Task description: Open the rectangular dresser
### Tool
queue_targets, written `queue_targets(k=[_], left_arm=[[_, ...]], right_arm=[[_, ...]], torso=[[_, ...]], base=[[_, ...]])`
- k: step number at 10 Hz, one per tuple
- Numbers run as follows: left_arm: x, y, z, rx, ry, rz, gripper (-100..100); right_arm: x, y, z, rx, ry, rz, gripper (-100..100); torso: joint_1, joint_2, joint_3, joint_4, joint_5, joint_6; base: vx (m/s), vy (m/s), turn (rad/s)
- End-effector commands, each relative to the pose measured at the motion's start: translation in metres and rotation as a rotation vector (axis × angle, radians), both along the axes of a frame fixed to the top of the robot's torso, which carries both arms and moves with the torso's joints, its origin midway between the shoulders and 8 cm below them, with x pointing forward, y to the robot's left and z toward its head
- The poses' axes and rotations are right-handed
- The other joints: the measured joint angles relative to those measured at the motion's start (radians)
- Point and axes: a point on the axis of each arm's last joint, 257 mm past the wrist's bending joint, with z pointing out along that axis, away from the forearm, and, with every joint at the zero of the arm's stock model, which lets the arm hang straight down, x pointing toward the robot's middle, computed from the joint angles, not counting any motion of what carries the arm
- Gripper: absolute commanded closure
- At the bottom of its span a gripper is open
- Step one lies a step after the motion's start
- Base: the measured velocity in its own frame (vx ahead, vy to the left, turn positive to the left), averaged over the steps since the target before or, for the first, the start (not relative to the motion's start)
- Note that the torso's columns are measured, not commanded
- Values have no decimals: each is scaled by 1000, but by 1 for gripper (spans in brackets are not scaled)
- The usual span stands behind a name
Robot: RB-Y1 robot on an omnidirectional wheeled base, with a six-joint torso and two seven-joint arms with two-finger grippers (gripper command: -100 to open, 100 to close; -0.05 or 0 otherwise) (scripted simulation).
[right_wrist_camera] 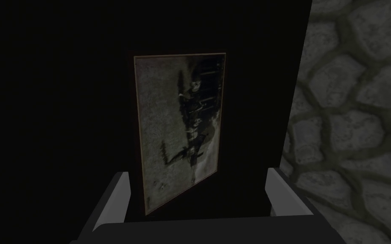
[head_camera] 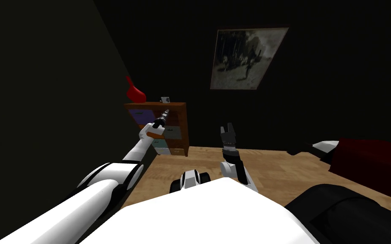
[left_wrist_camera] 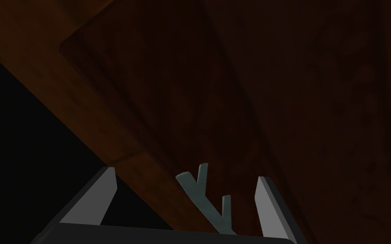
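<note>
Left gripper (left_wrist_camera: 185, 173) (fingers apart) straddles dresser (head_camera: 175, 133) handle (left_wrist_camera: 205, 203).

Dresser (head_camera: 181, 127) body: reddish-brown wood, faint grain, matt, no shine close up in the left wrist view. Drawer fronts (head_camera: 141, 115): flat paint, purple and teal, no gloss. Handle (left_wrist_camera: 204, 202): smooth grey-green, metal or plastic, can't tell. Floor (head_camera: 258, 165): light wood boards, visible grain, low sheen. Red thing (head_camera: 134, 92) on the dresser top: smooth, uniform, material unclear. Wall picture (head_camera: 245, 59): grainy matt print, thin brownish frame. Left gripper (left_wrist_camera: 185, 174) fingers (left_wrist_camera: 99, 197): plain light grey, smooth, matt.
</note>
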Motion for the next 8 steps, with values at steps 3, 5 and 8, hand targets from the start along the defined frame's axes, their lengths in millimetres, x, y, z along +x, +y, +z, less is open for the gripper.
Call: queue_targets(k=[3, 5, 8], left_arm=[[7, 29, 2, -1, 3, 62, -100], [0, 5, -1, 0, 0, 10, 100], [-7, -16, -4, 0, 0, -39, 100]], right_arm=[[0, 0, 0, 0, 0, 0, 0], [0, 0, 0, 0, 0, 0, 0], [0, 0, 0, 0, 0, 0, 0]], torso=[[0, 1, 1, 1, 0, 0], [-2, 0, 0, 0, -1, -1], [-1, 2, 2, 1, -1, 1]], base=[[-32, 43, -156], [35, -48, 320], [50, -57, 178]])
